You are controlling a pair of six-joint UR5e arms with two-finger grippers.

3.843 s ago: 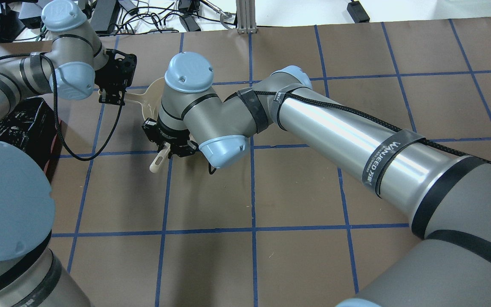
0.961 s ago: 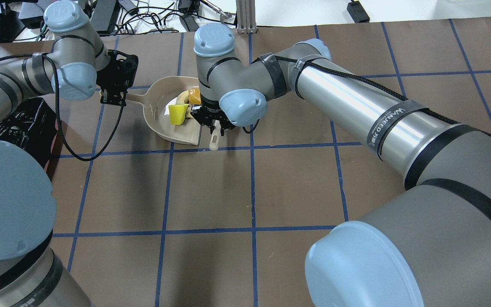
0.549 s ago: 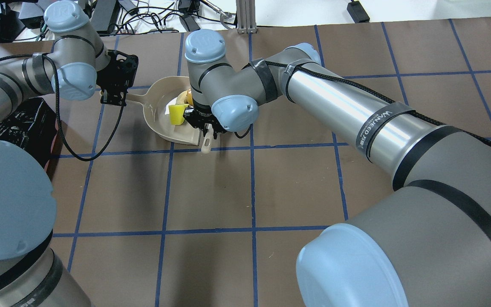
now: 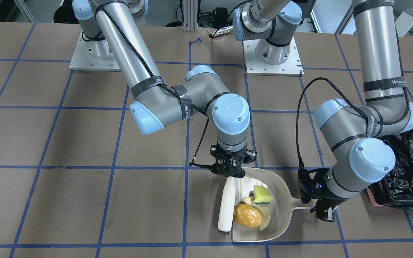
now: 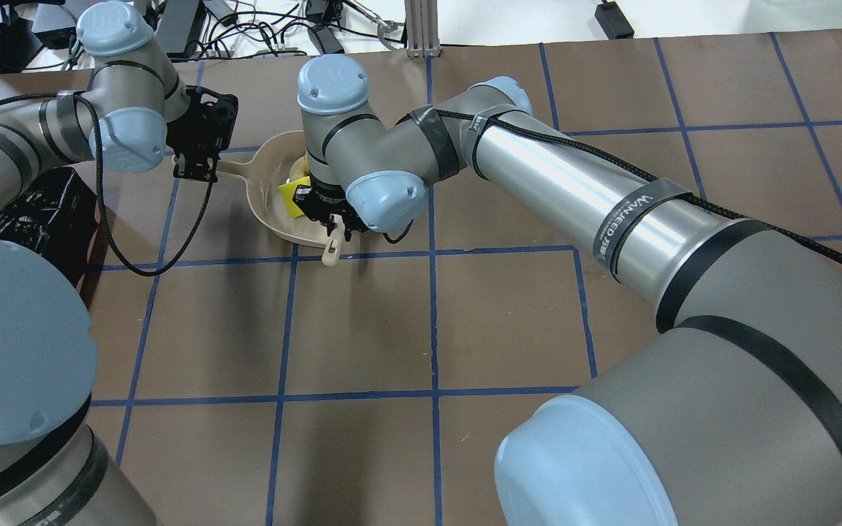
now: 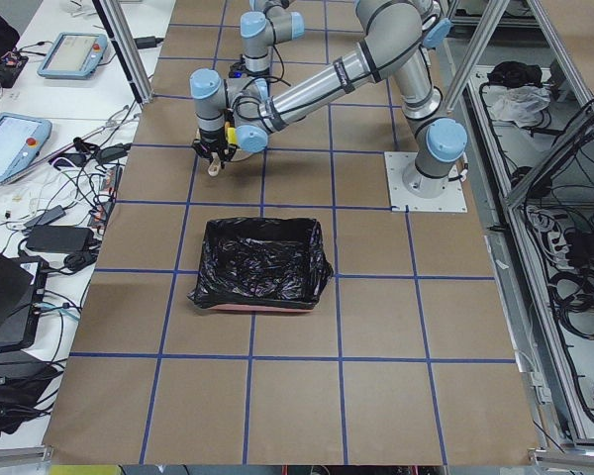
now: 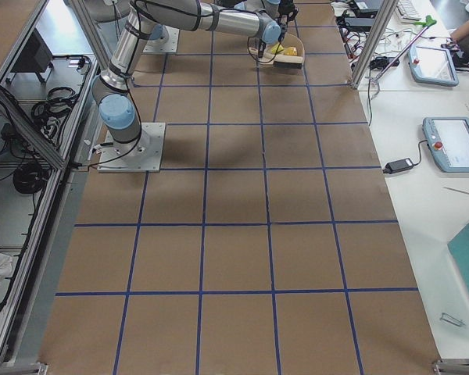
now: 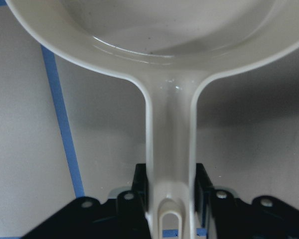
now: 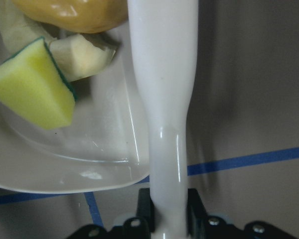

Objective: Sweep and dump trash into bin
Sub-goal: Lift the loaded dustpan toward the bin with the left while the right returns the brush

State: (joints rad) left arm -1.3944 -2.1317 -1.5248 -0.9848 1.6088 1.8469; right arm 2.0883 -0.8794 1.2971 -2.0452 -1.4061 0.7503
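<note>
The trash lies in the beige dustpan [image 4: 281, 211]: a brown lump [image 4: 247, 215], a yellow-green sponge [image 4: 262, 194] and a pale slice [image 4: 264, 219]. My left gripper [image 4: 323, 212] is shut on the dustpan handle [image 8: 170, 144], and the pan rests flat on the table. My right gripper [image 4: 229, 172] is shut on a white brush [image 4: 227, 204], which lies along the pan's open edge beside the trash. The right wrist view shows the brush [image 9: 164, 99] next to the sponge [image 9: 32, 89]. The bin [image 4: 407, 168], lined with a black bag, stands beside my left arm.
The table is brown paper with a blue tape grid. The bin [image 6: 262, 262] stands about two squares from the dustpan [image 5: 267, 201] on the robot's left. Cables and power bricks lie past the table's far edge [image 5: 260, 29].
My right gripper has carried the brush left towards the dustpan, pushing the trash further into the pan. My left gripper and the pan have held still.
</note>
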